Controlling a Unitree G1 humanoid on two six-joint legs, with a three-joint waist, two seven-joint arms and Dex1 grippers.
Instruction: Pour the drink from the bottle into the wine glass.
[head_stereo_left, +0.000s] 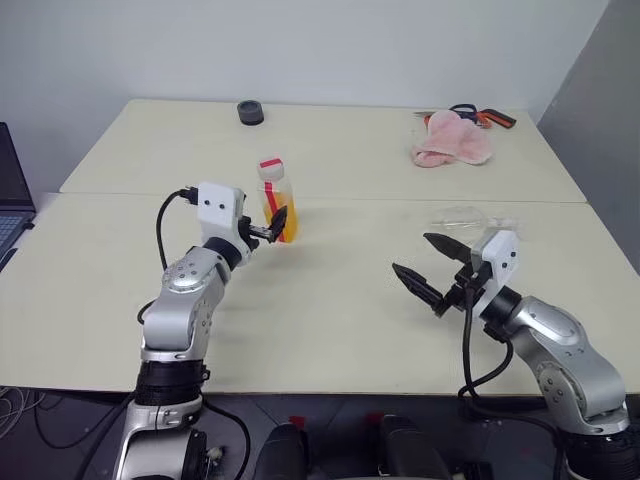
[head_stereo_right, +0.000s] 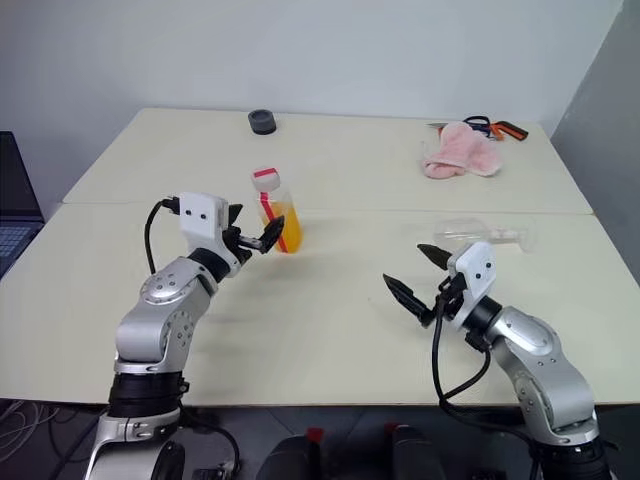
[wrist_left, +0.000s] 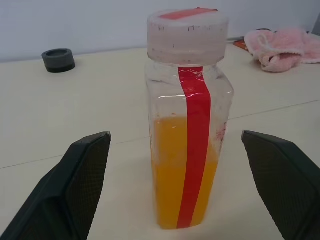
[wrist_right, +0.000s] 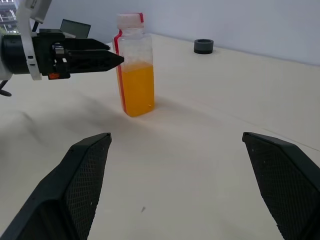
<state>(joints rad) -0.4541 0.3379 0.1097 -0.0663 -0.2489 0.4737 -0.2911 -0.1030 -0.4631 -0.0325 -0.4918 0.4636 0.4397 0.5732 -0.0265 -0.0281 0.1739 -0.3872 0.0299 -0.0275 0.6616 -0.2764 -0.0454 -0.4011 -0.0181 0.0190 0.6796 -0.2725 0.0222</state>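
Bottle (wrist_left: 187, 125), half full and capped, looks light, slick, squeezable plastic, so the wide-open left gripper (head_stereo_left: 277, 226) should take the squarish body mid-height, while the right gripper (head_stereo_left: 428, 267) gapes empty.

The bottle (head_stereo_left: 276, 199) stands mid-table (head_stereo_left: 330, 330), wine glass (head_stereo_left: 468, 217) lying to its right, cloth (head_stereo_left: 450, 140) behind

Even, bright room light; soft shadows; pictures sharp.

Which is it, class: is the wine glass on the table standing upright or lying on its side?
On its side. The wine glass lies flat on the table, its stem and foot pointing sideways, beyond the right gripper.
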